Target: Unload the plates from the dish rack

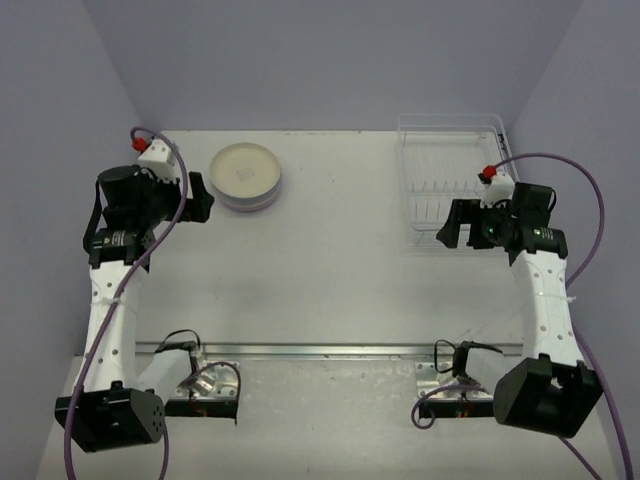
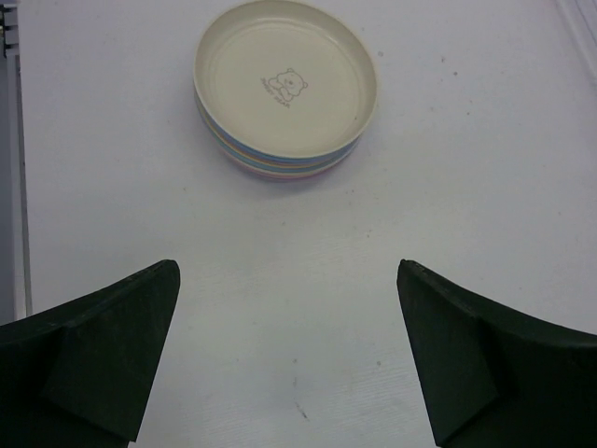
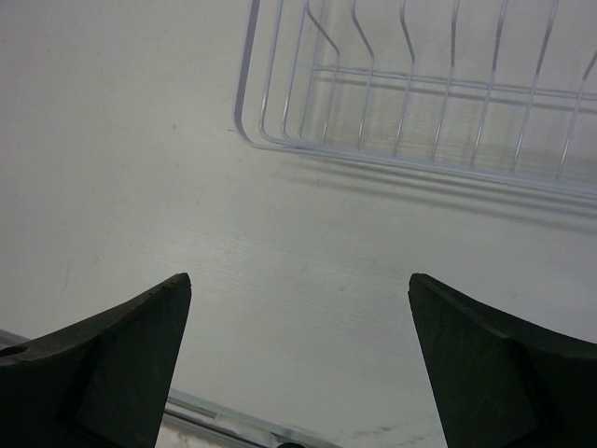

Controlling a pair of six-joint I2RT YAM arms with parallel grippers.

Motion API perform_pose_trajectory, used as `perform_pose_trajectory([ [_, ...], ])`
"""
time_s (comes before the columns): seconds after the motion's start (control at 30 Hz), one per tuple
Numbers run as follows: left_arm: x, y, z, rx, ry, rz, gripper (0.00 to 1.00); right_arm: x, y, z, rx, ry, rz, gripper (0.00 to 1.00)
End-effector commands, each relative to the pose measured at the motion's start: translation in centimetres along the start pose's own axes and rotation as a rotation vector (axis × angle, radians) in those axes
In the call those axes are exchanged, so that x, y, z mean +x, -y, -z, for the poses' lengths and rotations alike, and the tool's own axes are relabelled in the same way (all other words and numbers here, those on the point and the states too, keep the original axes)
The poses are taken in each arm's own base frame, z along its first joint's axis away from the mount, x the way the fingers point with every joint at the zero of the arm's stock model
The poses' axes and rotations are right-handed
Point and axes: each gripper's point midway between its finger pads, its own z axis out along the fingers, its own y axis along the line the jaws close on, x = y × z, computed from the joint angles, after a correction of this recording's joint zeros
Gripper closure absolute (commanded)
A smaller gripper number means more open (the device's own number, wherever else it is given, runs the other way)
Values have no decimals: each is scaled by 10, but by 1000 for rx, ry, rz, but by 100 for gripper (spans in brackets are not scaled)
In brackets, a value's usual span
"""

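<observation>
Left hand (image 2: 287,271) hangs released, short of stacked plates (image 2: 284,89); right hand (image 3: 299,280) released near dish rack (image 3: 420,82) corner.

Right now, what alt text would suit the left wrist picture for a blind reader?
A stack of pastel plates, a cream one with a bear drawing on top, sits on a white table. The left pincer hangs open short of it, holding nothing.

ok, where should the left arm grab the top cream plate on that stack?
Pinch the near rim of the cream plate, facing the left gripper, from above: one finger inside the well, one outside. It lies flat, nested on the stack, so a side grasp would likely catch those below.
</observation>
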Motion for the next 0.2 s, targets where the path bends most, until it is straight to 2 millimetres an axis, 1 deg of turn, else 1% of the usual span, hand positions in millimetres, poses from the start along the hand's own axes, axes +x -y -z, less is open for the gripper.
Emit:
perform_pose_trajectory([
  [0.0,-7,-7,0,-38,67,-62,0,-18,1,4,21,104,6,1],
  [0.07,-4,-7,-1,-40,61,-55,0,-16,1,5,24,111,9,1],
  [0.17,-6,-8,-2,-40,72,-51,0,-13,3,5,37,117,16,1],
])
